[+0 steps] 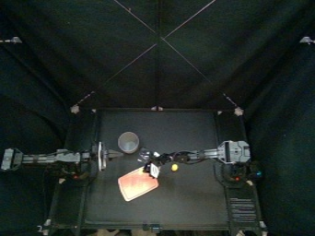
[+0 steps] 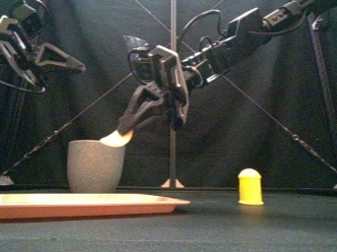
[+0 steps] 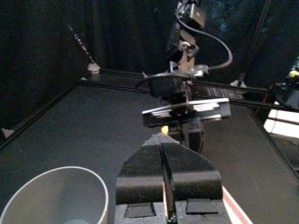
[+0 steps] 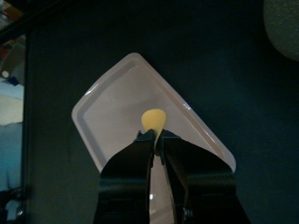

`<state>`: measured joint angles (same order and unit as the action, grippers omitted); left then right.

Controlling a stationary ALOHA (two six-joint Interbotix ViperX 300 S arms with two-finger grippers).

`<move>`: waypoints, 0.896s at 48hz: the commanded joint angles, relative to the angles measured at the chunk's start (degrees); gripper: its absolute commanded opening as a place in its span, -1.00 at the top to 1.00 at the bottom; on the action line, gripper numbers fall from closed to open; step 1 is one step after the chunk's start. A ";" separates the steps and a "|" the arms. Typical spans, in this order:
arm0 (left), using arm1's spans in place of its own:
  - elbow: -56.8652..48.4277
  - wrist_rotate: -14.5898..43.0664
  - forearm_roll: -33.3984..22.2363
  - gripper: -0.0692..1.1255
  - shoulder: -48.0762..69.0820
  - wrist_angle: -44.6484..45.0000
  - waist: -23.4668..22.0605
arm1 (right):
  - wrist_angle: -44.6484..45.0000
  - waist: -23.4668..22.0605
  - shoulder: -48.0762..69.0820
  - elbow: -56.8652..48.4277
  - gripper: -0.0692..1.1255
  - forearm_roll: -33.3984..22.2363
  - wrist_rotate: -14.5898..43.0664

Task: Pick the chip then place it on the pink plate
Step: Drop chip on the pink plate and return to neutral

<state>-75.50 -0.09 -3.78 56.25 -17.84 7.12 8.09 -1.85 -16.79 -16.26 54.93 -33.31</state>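
**Chip held in the air above the pink plate**

The right arm reaches in from the right, past the middle of the counter [image 1: 197, 198]. Its right pincer [image 2: 126, 130] is clenched on the chip [image 2: 116, 139], a small orange-yellow piece pinched at the very tips of the jaws. In the right wrist view the chip [image 4: 152, 118] sticks out just beyond the closed jaws of the right pincer [image 4: 153, 134], with the pink plate [image 4: 117, 105] spread directly behind it.

From the front the chip hangs well clear of the plate's surface, at about the height of the cup's rim. It touches nothing but the jaws.

The pink plate [image 2: 79, 204] lies flat on the counter, toward the front and left of the middle. In the top view it sits turned at an angle [image 1: 138, 188].

A grey speckled cup [image 2: 95, 165] stands upright behind the plate, apart from it and nearer the back of the counter [image 1: 128, 140].

A yellow toy [image 2: 249, 186] with a rounded top stands upright on the counter to the right of the plate, not touching it. In the top view it shows as a small yellow spot [image 1: 176, 169] beside the right arm.

The left arm rests at the left side of the counter, with the left pincer [image 1: 96, 159] well away from the plate. In its own wrist view the left pincer [image 3: 165, 144] is clenched on nothing, the jaws pressed together with only a thin line between them. The grey cup's open mouth [image 3: 59, 197] shows just beside it.
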 commanded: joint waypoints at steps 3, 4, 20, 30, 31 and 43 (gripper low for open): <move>0.79 0.00 0.00 0.83 -0.18 0.09 0.09 | -4.75 2.72 -0.79 1.93 -0.03 4.57 -0.26; 0.70 0.00 0.00 0.83 -0.18 0.18 0.09 | -4.83 2.90 -1.05 2.02 -0.04 5.36 -0.26; 0.53 -0.09 0.00 0.83 -0.18 0.26 0.18 | -5.62 5.01 -3.96 2.81 -0.56 8.61 -0.09; 0.53 0.00 -0.44 0.83 -0.18 0.35 0.09 | -11.43 4.66 1.49 -1.14 -0.64 7.73 -0.62; 0.53 0.00 -0.44 0.83 -0.18 0.35 0.09 | -12.30 4.57 2.46 -1.93 -0.64 7.38 -0.70; 0.44 0.00 -0.53 0.83 -0.18 0.35 0.09 | -26.02 2.37 18.19 -15.64 -0.64 4.83 -0.70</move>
